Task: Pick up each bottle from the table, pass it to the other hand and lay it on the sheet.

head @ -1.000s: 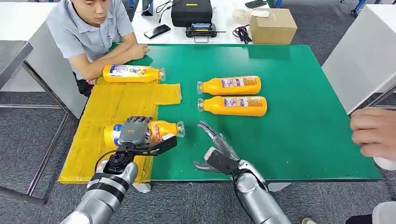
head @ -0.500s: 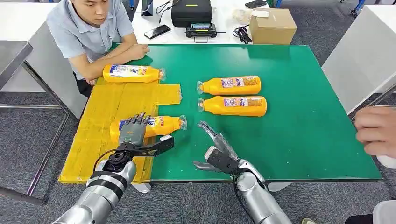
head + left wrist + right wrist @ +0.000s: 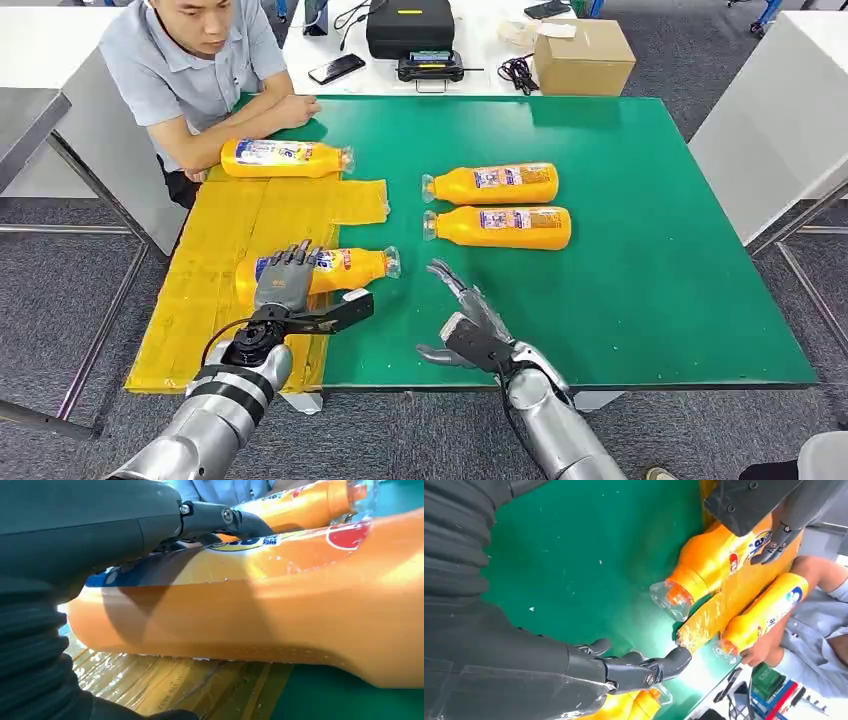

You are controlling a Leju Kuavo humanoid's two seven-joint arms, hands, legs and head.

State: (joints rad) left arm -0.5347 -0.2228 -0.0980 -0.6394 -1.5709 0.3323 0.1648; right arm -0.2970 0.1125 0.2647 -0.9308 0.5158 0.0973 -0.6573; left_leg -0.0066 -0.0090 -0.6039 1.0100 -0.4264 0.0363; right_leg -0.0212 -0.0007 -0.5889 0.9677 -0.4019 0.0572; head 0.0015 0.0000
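left hand over the near bottle, right hand spread beside it

the left hand hangs over the near bottle, fingers draped across its label and thumb stuck out along the side nearest the robot. whether the fingers actually touch it is hard to make out; the left wrist view shows a dark finger just above the label, and the bottle lying on the sheet. the right hand rests wide and holding nothing above the green table, just beside the bottle's clear cap.

four orange bottles in all: two on the yellow sheet, two side by side on the bare table. one person sits at the far left corner, an arm resting there.
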